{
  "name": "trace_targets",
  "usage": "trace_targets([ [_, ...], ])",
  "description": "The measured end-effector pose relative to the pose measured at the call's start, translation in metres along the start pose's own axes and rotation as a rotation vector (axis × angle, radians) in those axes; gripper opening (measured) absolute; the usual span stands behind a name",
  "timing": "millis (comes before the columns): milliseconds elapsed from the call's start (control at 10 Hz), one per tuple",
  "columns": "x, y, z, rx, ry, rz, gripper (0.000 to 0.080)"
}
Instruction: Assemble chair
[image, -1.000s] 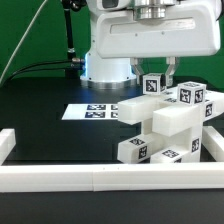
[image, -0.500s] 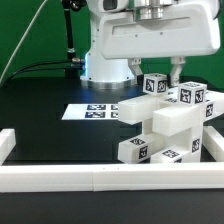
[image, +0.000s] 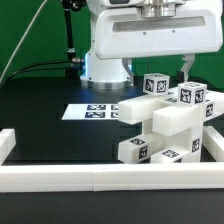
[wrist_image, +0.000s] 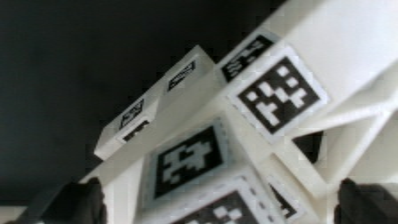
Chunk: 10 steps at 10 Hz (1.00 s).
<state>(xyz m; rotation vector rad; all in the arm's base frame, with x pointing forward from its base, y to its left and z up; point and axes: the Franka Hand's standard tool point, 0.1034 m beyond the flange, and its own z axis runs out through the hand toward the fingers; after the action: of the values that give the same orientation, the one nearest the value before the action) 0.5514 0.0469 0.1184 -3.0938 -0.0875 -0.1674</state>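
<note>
The chair (image: 170, 125) is a stack of white blocky parts with black-and-white tags, standing at the exterior view's right, just behind the front wall. Its upper tagged parts (image: 153, 85) reach up toward my gripper (image: 181, 68), which hovers just above the stack's top and is not touching it. In the wrist view the chair's tagged white parts (wrist_image: 249, 110) fill the picture. My gripper (wrist_image: 217, 205) is open, its dark fingertips (wrist_image: 71, 200) wide apart on either side of the parts and holding nothing.
The marker board (image: 92, 111) lies flat on the black table to the left of the chair. A long low white border wall (image: 100, 178) runs along the front, with a corner piece at the left (image: 8, 142). The robot's white base (image: 105, 60) stands behind.
My gripper has opened wider above the chair's top. The chair's top left part has turned; the other parts have not moved.
</note>
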Motion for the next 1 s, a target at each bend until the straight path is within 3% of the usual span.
trace_targets([
  [100, -0.0001, 0.0, 0.0002, -0.001, 0.0, -0.031, 0.0649],
  [200, -0.0012, 0.0009, 0.0032, -0.021, -0.012, -0.229, 0.0649],
  [400, -0.0011, 0.002, 0.004, -0.024, -0.014, -0.232, 0.0649],
  [500, -0.0011, 0.002, 0.0041, -0.025, -0.014, -0.223, 0.056],
  [600, -0.0012, 0.002, 0.0042, -0.025, -0.014, -0.187, 0.0376],
  [700, -0.0012, 0.002, 0.0042, -0.025, -0.013, -0.113, 0.0281],
  [900, -0.0011, 0.0014, 0.0042, -0.024, -0.01, 0.042, 0.0281],
  [1000, -0.0012, -0.0021, 0.0043, -0.023, -0.007, 0.281, 0.0281],
])
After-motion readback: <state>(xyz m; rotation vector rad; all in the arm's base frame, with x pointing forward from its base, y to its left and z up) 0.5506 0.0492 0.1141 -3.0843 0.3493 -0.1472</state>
